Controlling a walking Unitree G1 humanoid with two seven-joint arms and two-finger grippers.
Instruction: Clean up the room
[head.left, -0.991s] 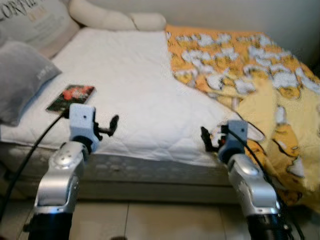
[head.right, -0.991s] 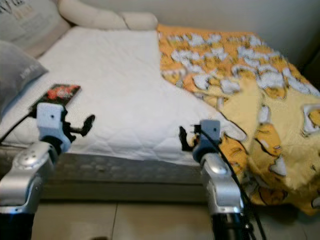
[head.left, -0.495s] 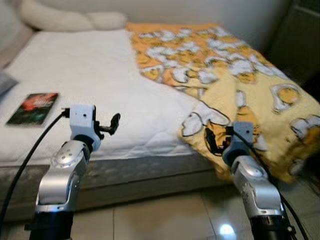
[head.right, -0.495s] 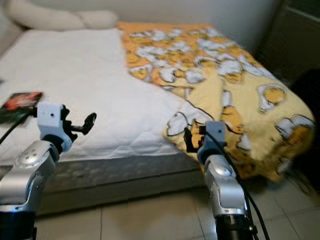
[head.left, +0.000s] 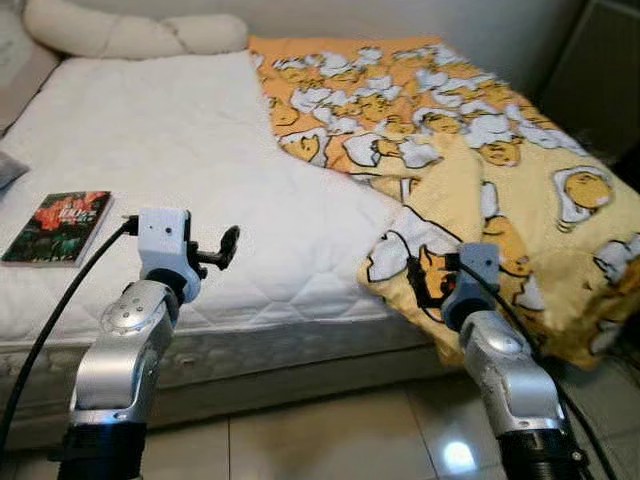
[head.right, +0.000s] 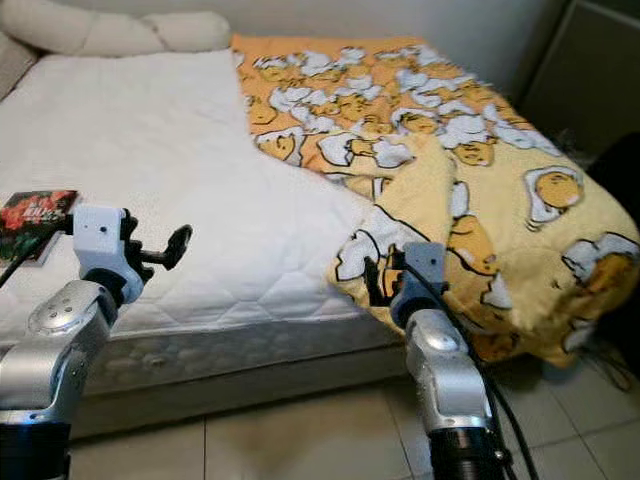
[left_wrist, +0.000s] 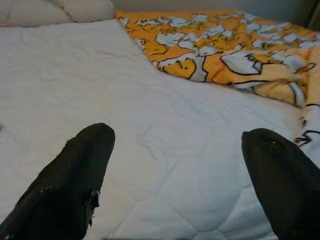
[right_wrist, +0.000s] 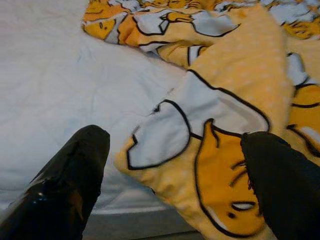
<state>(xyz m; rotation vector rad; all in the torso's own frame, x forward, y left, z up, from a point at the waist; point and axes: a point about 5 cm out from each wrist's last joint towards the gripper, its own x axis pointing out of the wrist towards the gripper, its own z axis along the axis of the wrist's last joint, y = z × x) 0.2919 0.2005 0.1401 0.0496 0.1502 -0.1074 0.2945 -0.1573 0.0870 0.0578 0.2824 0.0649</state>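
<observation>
standing at the long side of a bed (head.left: 200, 330), the robot holds both silver arms forward at mattress height, as if lining up to tidy the bedding. the left gripper (head.left: 222, 250) hovers over the edge of the white sheet (head.left: 200, 170) with its two black fingers spread wide and nothing between them. the right gripper (head.left: 420, 282) hangs just in front of the folded corner of the blanket (head.left: 470, 130), also spread apart and empty; in the right wrist view the corner lies between and just beyond its fingers (right_wrist: 70, 180), which suggests this arm is set up to take hold of the cloth there.

the blanket is soft and thin, yellow and orange, printed with cartoon egg figures outlined in black. it covers the robot's right half of the bed, bunched and turned back along a diagonal edge, with one part spilling over the side of the mattress toward the pale tiled floor (head.left: 330, 440). my reading is that it was thrown aside rather than spread, so straightening it looks like the job at hand.

the sheet is a white quilted pad with a stitched pattern, smooth and flat. a thin, glossy book (head.left: 58, 214) with a dark red and green cover lies flat on it near the robot's left, well apart from either gripper. a long cream bolster pillow (head.left: 130, 35) rests against the wall at the head.
</observation>
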